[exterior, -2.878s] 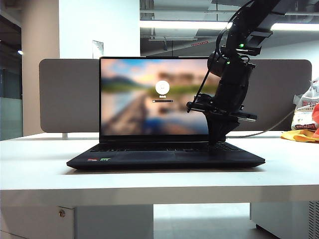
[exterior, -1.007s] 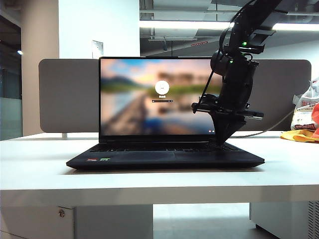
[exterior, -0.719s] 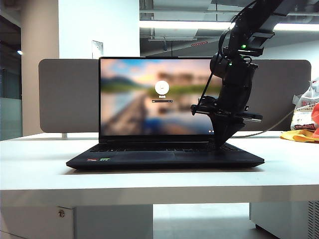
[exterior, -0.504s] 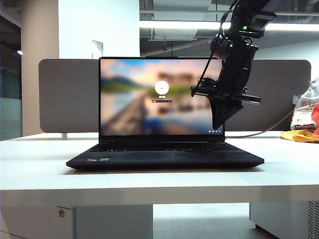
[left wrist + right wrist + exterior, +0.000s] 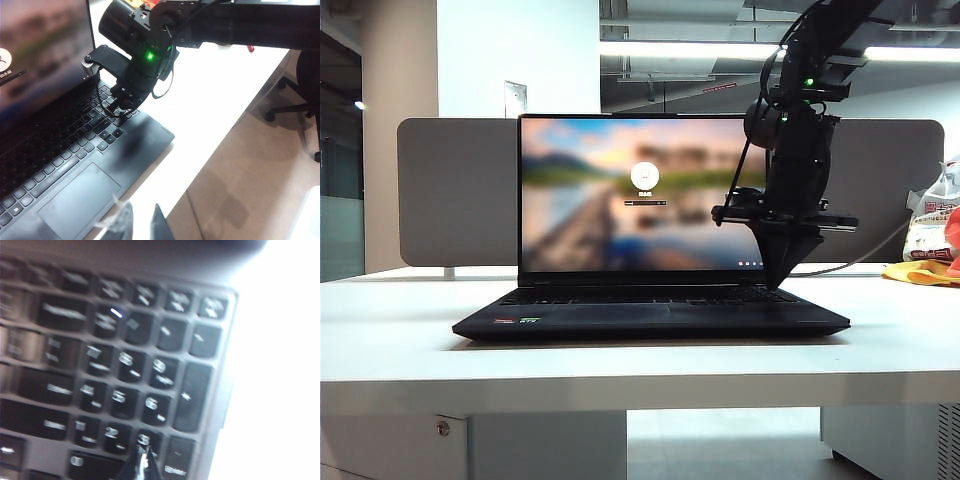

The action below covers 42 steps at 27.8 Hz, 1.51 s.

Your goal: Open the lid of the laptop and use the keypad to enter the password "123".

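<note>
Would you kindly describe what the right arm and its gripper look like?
The right arm is matte black, with a glowing green light and thin black cables looped alongside. The right gripper tapers to a dark, narrow point.

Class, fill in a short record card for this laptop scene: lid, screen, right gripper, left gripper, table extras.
lid: open, upright
screen: blurred landscape login page
right gripper: shut, tip at the 3 key of the keypad
left gripper: held off the laptop, above its front edge, holding nothing
table extras: grey partition board, bags at right

upright lid behind keypad, right side open
</note>
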Available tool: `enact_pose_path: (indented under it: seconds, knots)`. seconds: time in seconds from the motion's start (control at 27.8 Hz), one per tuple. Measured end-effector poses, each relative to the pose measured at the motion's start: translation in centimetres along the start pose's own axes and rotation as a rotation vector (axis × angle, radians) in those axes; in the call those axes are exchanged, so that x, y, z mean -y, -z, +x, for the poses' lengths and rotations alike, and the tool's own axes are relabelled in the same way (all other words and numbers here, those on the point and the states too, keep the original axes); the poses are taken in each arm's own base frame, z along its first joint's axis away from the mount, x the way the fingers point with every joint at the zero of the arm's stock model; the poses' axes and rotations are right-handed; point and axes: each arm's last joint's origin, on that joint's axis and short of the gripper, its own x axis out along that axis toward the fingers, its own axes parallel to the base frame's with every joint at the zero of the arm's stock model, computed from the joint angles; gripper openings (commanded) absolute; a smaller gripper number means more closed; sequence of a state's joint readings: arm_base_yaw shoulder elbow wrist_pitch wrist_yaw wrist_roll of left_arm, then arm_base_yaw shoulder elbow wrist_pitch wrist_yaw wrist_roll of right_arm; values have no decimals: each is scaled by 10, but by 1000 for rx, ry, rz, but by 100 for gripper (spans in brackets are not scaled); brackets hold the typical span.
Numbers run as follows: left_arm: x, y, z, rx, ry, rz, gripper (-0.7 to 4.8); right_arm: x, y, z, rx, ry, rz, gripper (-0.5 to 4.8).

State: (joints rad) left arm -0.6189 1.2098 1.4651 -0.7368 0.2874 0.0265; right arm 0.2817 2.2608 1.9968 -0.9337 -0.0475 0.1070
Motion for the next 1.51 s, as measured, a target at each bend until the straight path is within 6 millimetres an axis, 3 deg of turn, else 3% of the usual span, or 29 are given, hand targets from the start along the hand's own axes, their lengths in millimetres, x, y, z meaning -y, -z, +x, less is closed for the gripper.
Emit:
enact_pose_path:
  seconds: [1.04,1.12,1.26,1.4,1.51]
  knots:
    - [0,0,0,0,0,0,52,0,1,9,-7,-4,0,-6]
    - [0,0,0,0,0,0,52,-1,-3,-1,11,-6,-1,-5]
    - [0,0,0,1,0,5,51,-7,-24,-74,255,-33,-14,-5]
    - [0,0,0,5,-1,12,51,-5,-17,-59,163,-23,-9,-5]
    - [-1,0,-1,4,-29,28,51,-7,-17,-66,174,-26,-12,-5]
